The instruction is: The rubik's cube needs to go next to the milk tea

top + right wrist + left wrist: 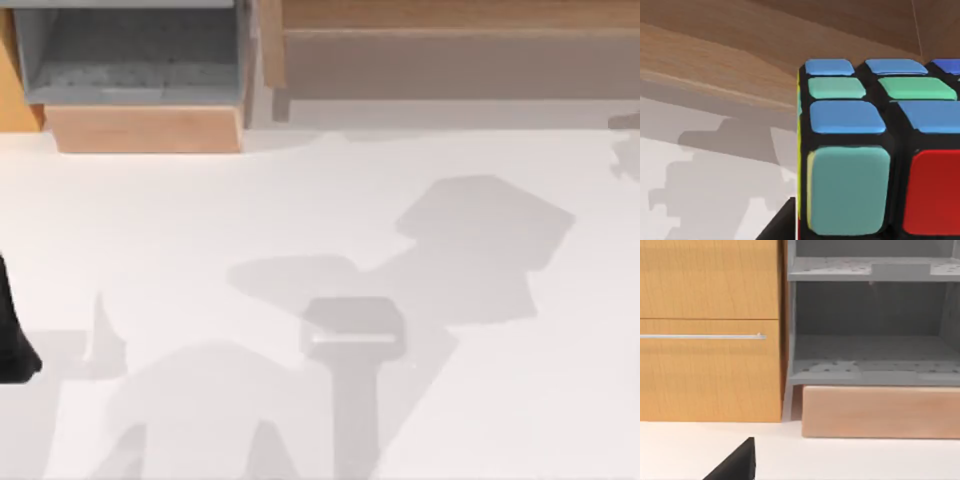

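A rubik's cube (875, 150) with black edges and glossy blue, green, teal and red tiles sits very close in the right wrist view, with a thin yellow side face at its edge. Being this close to that camera, it is probably carried by the right tool; a dark sliver (785, 222) beside the cube's lower corner may be one finger. Whether the fingers are clamped on the cube cannot be told. Behind the cube are a brown wooden panel (715, 45) and the white surface (705, 190), crossed by grey shadows.

From above, the white surface (200, 220) carries broad arm-shaped shadows. A grey open shelf unit (140, 60) on a pale wooden base (145, 128) stands at the far left, and a long brown wooden panel (450, 60) runs along the far right. A dark part of the left arm (12, 340) rests at the left edge, apparently parked. The left wrist view faces an orange wooden cabinet (710, 330) with a thin metal handle (700, 336), beside the grey shelves (870, 340); a black tip (737, 462) pokes in, its fingers' state unclear.

The step appears to be carrying the cube. To do it well, find the milk tea first, keep the cube level, and lower it just beside the drink without nudging it.
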